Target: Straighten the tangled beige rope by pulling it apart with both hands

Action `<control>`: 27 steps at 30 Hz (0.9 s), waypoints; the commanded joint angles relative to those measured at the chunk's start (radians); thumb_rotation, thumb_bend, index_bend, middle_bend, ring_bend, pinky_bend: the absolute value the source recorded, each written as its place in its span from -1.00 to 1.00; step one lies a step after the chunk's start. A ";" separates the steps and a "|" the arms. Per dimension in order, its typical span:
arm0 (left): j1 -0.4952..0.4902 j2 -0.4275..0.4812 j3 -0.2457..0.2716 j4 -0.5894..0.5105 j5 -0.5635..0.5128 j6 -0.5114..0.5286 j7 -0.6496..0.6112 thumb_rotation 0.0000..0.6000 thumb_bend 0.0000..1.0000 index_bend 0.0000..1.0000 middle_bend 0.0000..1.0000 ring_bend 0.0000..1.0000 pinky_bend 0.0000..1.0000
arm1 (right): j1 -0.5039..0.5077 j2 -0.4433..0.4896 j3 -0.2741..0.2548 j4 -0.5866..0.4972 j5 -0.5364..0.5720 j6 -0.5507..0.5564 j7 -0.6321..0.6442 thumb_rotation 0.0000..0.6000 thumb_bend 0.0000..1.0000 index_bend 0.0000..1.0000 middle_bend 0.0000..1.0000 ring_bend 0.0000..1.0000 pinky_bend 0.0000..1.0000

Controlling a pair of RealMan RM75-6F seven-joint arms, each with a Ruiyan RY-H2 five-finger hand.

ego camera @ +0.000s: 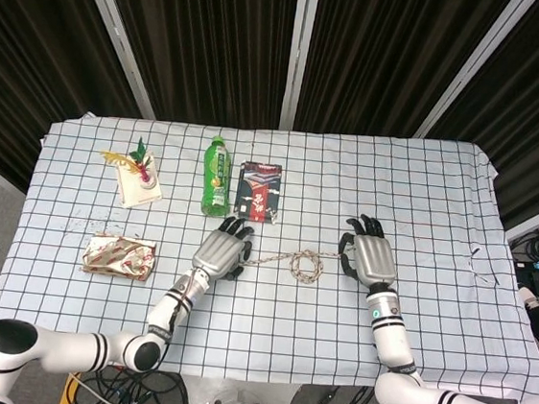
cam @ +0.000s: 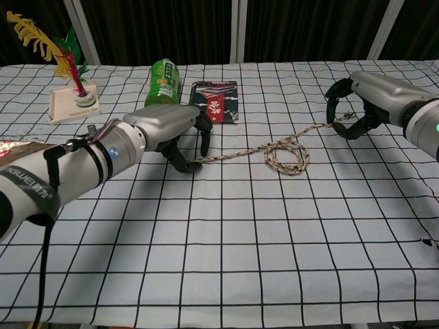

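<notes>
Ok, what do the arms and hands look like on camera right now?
Both arms are glossy white with black joint bands. The left hand and right hand have silver-grey metal backs and black fingers. A small blue-green light shows at each wrist, and black lettering marks the left forearm.

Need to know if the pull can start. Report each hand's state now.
Left hand: pinching one end of the beige rope.
Right hand: fingers curled around the other rope end, holding it.
</notes>
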 commanded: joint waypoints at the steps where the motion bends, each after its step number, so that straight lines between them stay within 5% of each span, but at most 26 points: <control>1: -0.004 -0.009 0.002 0.016 -0.004 -0.002 0.005 1.00 -0.39 0.01 -0.72 -1.00 -1.00 | 0.001 0.000 0.000 0.002 0.001 -0.002 0.001 1.00 0.01 0.27 -0.68 -1.00 -1.00; 27: -0.005 -0.024 0.006 0.045 0.011 -0.007 -0.019 1.00 -0.26 0.12 -0.69 -1.00 -1.00 | 0.004 -0.008 -0.002 0.022 0.009 -0.015 0.013 1.00 0.01 0.27 -0.69 -1.00 -1.00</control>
